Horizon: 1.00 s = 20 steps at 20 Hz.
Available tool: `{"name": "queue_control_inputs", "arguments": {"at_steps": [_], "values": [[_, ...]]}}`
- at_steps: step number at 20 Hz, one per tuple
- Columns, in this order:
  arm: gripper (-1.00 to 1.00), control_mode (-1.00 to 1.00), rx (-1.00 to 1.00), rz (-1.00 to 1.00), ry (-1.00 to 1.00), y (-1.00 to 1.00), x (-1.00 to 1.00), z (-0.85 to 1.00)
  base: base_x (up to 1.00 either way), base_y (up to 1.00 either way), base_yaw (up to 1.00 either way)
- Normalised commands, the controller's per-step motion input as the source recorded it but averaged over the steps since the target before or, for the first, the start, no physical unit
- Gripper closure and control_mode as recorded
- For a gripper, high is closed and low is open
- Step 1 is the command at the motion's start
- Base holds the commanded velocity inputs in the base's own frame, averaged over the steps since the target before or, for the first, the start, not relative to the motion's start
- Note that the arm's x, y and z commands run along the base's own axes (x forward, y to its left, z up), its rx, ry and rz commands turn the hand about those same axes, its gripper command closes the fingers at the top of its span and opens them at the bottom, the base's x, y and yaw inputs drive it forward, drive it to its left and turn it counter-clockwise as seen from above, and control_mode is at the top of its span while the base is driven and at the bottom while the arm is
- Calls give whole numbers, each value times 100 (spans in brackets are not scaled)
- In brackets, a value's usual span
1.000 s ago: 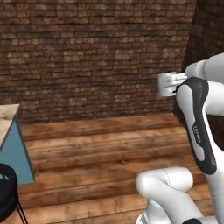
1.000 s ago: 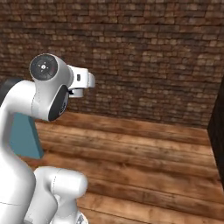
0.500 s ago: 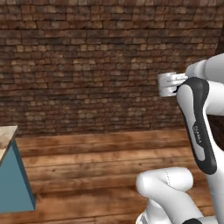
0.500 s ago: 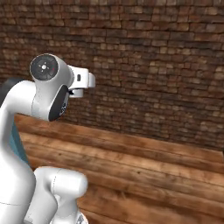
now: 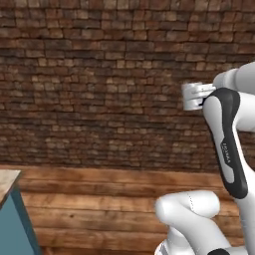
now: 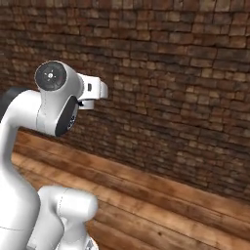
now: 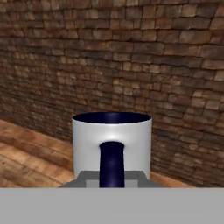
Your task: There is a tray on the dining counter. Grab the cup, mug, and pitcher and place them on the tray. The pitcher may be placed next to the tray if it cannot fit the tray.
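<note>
The hand view looks straight at the mug, light grey with a dark navy inside, its navy handle turned toward the camera. My gripper is shut on the mug at the handle side and holds it upright in the air, facing a brick wall. From the base views, the hand is raised high at the end of the folded white arm. The tray, cup, pitcher and dining counter are out of view.
A brown brick wall spans the background above a wooden plank floor. A counter corner with a beige top and teal side pokes in at the lower left of the left base view.
The whole scene has slid left in both base views as the base turns: the counter corner has moved left and a dark stool has moved out of view. The arm's pose and its grip on the mug are unchanged.
</note>
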Motion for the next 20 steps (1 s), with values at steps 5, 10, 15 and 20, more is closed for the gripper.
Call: {"name": "queue_control_inputs", "arguments": {"at_steps": [5, 10, 15, 20], "values": [[100, 100, 0, 0, 0, 0, 0, 0, 96, -44, 39], [100, 100, 0, 0, 0, 0, 0, 0, 88, -50, 50], [100, 100, 0, 0, 0, 0, 0, 0, 94, -31, 60], [100, 100, 0, 0, 0, 0, 0, 0, 100, -14, 63]]}}
